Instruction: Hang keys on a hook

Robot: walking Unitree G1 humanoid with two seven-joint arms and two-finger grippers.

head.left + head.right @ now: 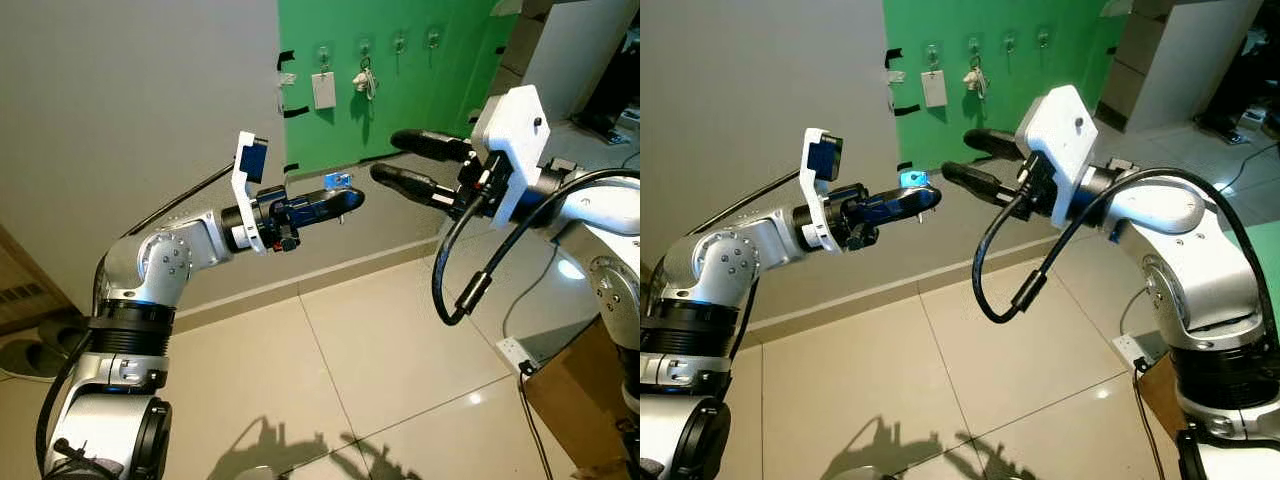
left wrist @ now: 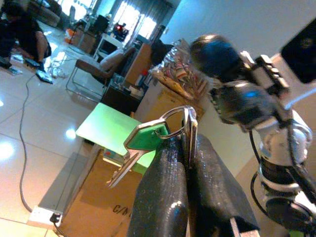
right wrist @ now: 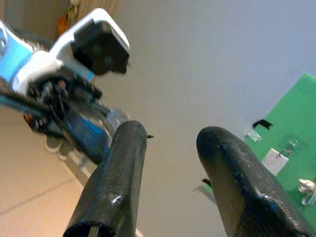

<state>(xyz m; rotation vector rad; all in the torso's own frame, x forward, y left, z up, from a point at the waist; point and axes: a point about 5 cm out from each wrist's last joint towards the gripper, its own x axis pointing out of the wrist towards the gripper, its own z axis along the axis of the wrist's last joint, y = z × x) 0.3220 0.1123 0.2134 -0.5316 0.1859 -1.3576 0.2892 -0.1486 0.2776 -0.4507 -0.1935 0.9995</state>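
My left gripper [image 1: 345, 199] is raised in front of me and shut on a set of keys [image 2: 168, 132] with a ring, a silver key and a tag that looks blue [image 1: 338, 180] from the head and green at the wrist. My right gripper [image 1: 384, 157] is open just to the right of it, fingertips a short way from the keys, nothing between them. On the green panel [image 1: 420, 90] behind hang several clear hooks [image 1: 399, 42]; one carries a white card [image 1: 323, 89], another a bunch of keys [image 1: 364, 80].
A grey wall [image 1: 130, 110] stands to the left of the green panel, with a skirting along the tiled floor [image 1: 380, 370]. A cardboard box [image 1: 580, 400] and a power strip [image 1: 515, 355] lie at the right. A black cable [image 1: 470, 290] loops below my right wrist.
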